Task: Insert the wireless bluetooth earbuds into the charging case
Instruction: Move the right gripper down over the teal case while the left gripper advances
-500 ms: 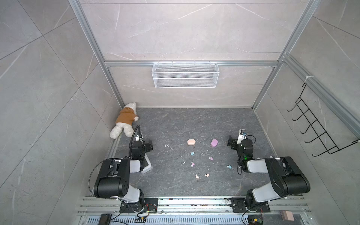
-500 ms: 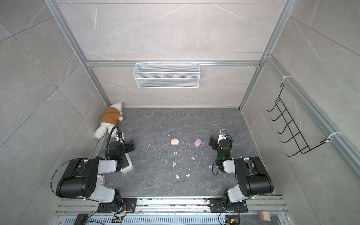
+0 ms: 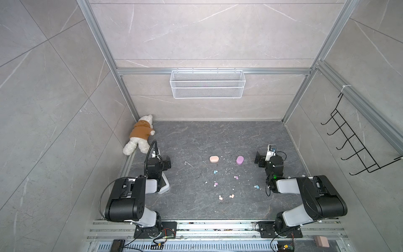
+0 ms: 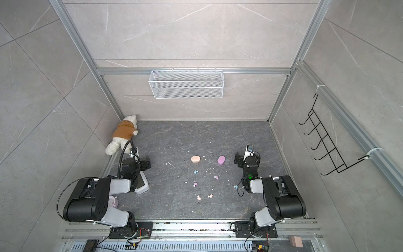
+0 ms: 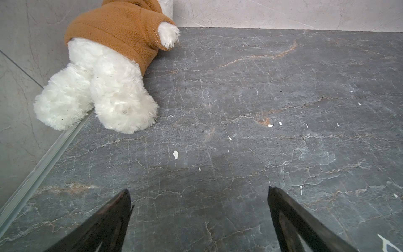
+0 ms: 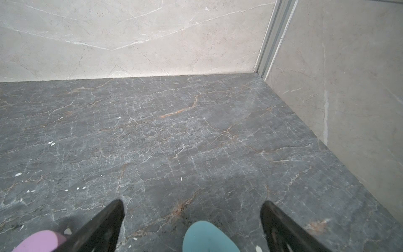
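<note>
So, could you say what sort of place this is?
Probably a robot test cell mocked up as a tiled room: aluminium frame, left arm and right arm on a base rail, wire basket.

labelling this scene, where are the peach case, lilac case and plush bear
peach case (image 3: 214,159), in a top view, middle of its top
lilac case (image 3: 239,160), in a top view, middle of its top
plush bear (image 5: 113,28), left wrist view, brown hoodie

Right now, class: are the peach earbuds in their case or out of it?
Out. Both peach earbuds lie loose on the grey table, well apart from the peach case.
</note>
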Robot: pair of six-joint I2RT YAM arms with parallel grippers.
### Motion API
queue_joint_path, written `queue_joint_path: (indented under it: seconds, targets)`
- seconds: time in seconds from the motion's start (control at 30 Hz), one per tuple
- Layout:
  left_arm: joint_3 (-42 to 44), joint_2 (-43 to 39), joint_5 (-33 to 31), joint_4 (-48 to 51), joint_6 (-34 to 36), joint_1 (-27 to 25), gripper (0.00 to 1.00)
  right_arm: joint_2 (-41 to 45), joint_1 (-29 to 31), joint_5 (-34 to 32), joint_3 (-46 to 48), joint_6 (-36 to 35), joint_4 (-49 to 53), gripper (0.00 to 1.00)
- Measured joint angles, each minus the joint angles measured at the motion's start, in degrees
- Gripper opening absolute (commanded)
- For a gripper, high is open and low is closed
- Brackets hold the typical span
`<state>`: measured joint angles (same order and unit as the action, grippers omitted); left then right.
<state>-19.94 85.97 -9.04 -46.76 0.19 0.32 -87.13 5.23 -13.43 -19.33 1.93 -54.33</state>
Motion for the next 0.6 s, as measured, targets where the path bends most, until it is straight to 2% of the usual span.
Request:
queue_joint_path:
  seconds: [0.53, 0.6]
  targets:
    - [0.00, -0.02, 0.09, 0.07, 0.00, 0.07, 0.97, 0.02, 0.00, -0.04, 0.00, 0.00, 0.11, 1.00]
    - [-0.63, -1.22, -0.13, 3.52, 0.00, -0.09, 0.98, 1.40, 0.00, -0.15, -0.66, 0.04, 3.78, 1.00]
